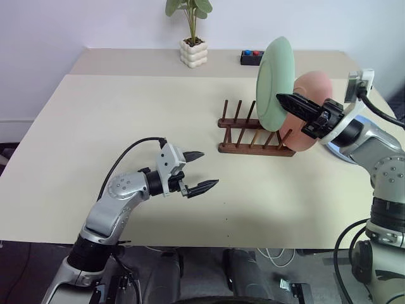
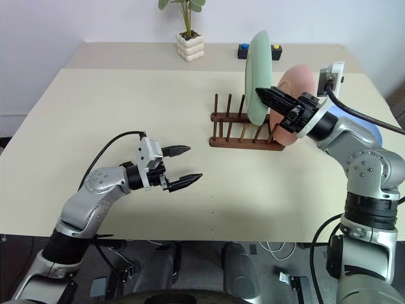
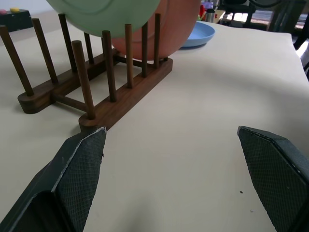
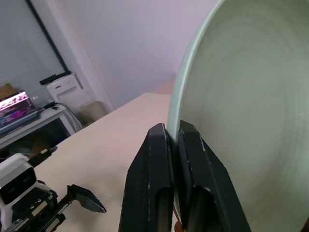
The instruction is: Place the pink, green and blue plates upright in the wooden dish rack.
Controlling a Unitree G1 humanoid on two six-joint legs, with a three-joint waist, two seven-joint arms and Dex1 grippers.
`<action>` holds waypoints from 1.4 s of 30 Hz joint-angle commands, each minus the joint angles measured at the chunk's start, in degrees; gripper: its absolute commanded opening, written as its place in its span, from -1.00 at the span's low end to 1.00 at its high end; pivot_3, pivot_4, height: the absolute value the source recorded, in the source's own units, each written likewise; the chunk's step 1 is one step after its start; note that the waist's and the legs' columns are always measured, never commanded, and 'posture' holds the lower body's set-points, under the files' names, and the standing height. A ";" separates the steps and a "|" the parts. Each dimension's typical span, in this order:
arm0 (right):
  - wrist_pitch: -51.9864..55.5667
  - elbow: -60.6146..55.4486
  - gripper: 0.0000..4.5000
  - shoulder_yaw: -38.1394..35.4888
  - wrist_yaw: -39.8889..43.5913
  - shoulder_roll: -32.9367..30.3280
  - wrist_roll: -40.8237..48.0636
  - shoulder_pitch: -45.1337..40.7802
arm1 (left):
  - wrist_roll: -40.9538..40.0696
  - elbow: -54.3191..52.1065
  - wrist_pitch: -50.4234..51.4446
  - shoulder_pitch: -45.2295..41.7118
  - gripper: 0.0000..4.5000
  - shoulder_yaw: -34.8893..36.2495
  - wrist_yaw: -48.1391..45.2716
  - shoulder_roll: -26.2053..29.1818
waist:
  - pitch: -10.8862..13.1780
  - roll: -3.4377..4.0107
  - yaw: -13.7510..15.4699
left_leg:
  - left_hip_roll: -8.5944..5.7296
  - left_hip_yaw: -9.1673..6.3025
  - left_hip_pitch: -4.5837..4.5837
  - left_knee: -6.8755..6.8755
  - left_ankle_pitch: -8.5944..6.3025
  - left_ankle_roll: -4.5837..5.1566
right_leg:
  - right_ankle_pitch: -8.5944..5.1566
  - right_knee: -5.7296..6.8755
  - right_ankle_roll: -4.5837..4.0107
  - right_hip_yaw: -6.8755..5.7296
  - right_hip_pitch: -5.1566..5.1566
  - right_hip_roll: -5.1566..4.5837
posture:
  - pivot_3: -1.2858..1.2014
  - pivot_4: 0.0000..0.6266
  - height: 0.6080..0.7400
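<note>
Edgewise, the green plate (image 1: 274, 82) sits pinched between the right gripper's (image 1: 283, 99) jaws.

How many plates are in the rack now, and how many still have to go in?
One looks done: the pink plate stands upright at the end of the wooden rack. The right gripper is shut on the green plate's rim, holding it upright over the rack, not clearly seated. The blue plate lies flat on the table beyond the rack. The open left gripper holds nothing.

Three matte round plates: one mint green (image 1: 273, 85), one salmon pink (image 1: 310, 104), one light blue (image 3: 198, 35). One dark wooden peg rack (image 1: 253, 136). One white potted plant (image 1: 193, 50). One black button box (image 1: 251, 58).
</note>
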 commanded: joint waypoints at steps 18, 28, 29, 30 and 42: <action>-2.57 -1.06 -0.19 -1.61 -0.39 -0.15 -1.07 -1.28 | 1.93 -0.49 -1.61 -0.87 1.00 0.42 0.30 -0.55 | 0.00 0.00 -0.01 | 0.00 0.00 0.00 0.01 0.00 0.00 | 0.00 0.00 0.00 0.00 0.00 0.00 | 0.03 -0.52 0.85; -4.46 -1.22 -0.19 -1.37 0.18 -0.39 -2.86 -1.51 | 2.04 -0.44 -1.53 -0.90 1.00 0.39 0.15 -0.82 | 0.00 0.00 -0.01 | 0.00 0.00 0.00 0.00 0.00 0.00 | 0.00 -0.01 0.00 0.00 0.00 0.00 | 0.03 -0.52 0.85; -4.50 -1.23 -0.19 -1.31 0.15 -0.45 -3.07 -1.48 | 2.06 -0.44 -1.54 -0.91 1.00 0.38 0.14 -0.84 | 0.00 0.00 -0.01 | 0.00 0.00 0.00 0.00 0.00 0.00 | 0.00 -0.01 0.00 0.00 0.00 0.00 | 0.03 -0.52 0.85; -4.37 -1.18 -0.19 -1.27 0.14 -0.45 -3.08 -1.52 | 2.07 -0.39 -1.53 -0.96 1.00 0.39 0.12 -0.87 | 0.00 0.00 -0.01 | 0.00 0.00 0.00 0.00 0.00 0.00 | 0.00 -0.01 0.00 0.00 0.00 0.00 | 0.03 -0.52 0.85; -5.66 -1.28 0.64 -0.20 -1.07 -0.90 -6.79 -1.64 | 2.51 -0.16 -1.34 -1.51 1.00 0.36 0.26 -1.48 | 0.00 0.00 0.00 | 0.00 0.00 0.00 0.00 0.00 0.00 | -0.01 -0.02 -0.01 0.00 0.00 0.00 | 0.03 -0.52 0.85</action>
